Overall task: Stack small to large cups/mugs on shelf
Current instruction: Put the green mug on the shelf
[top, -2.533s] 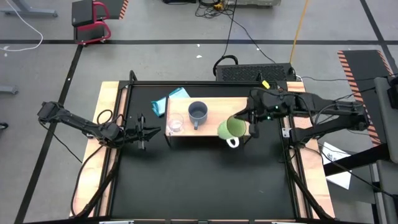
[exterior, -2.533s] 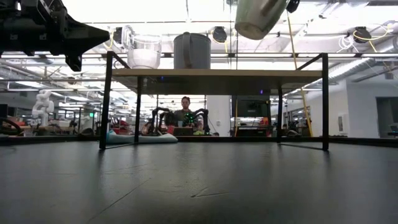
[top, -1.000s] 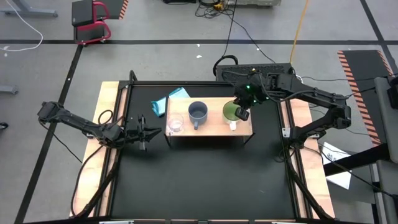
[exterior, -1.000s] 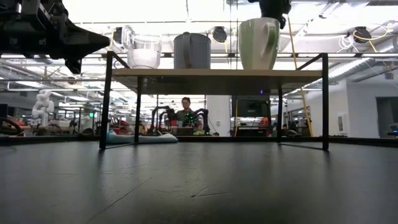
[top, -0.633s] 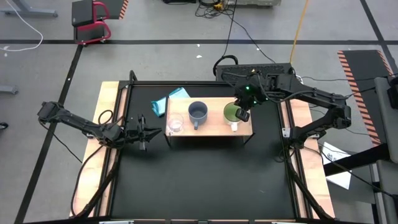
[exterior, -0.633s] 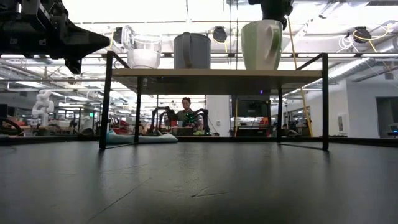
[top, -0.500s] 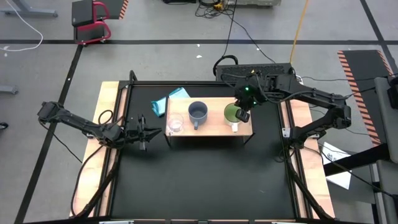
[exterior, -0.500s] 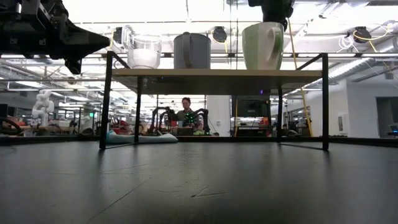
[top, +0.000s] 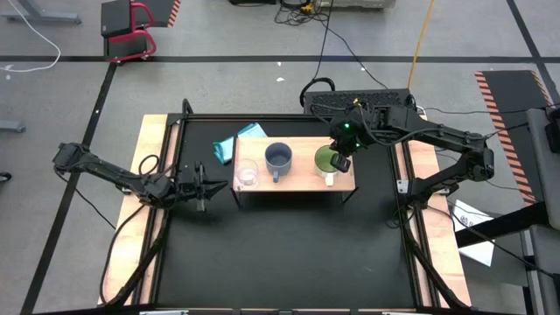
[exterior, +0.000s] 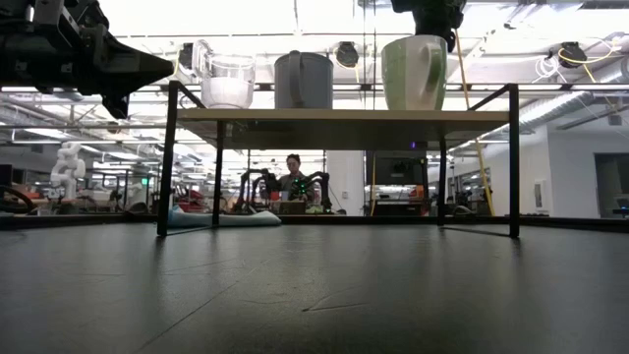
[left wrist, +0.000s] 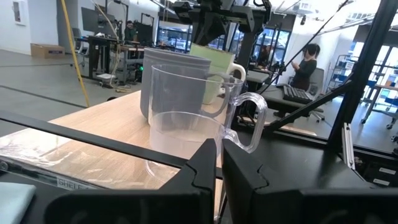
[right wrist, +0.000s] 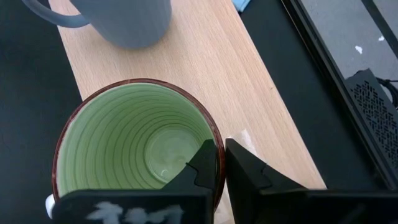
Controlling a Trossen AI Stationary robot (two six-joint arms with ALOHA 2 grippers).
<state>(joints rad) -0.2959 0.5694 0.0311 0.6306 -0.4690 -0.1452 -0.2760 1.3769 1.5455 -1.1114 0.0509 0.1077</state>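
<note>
Three cups stand in a row on the light wooden shelf [top: 302, 181]: a clear glass cup [top: 247, 175] at its left end, a grey-blue mug [top: 278, 158] in the middle, and a green mug [top: 326, 158] with a white handle at the right. My right gripper [right wrist: 219, 165] reaches down from the far right and is shut on the green mug [right wrist: 137, 149]. My left gripper [top: 199, 185] hovers left of the shelf, shut and level. It points at the glass cup [left wrist: 186, 130] and touches nothing. My right gripper pinches the green mug's rim [right wrist: 216, 138] on its right side, one finger inside the mug and one outside. The fingers slant down from above and from the table's far right. The mug is upright, its base [exterior: 413, 107] on the shelf's right end.
A blue cloth [top: 238, 142] lies on the black table behind the shelf's left end. The shelf stands on thin black legs [exterior: 513, 162] with open room beneath. Wooden strips [top: 153, 157] border the table. A person [exterior: 292, 177] sits far behind.
Before the last second my right gripper brought the green mug, then tipped and off the shelf's near right corner, over the shelf and stood it upright. During the last second both grippers and all three cups have kept still.
</note>
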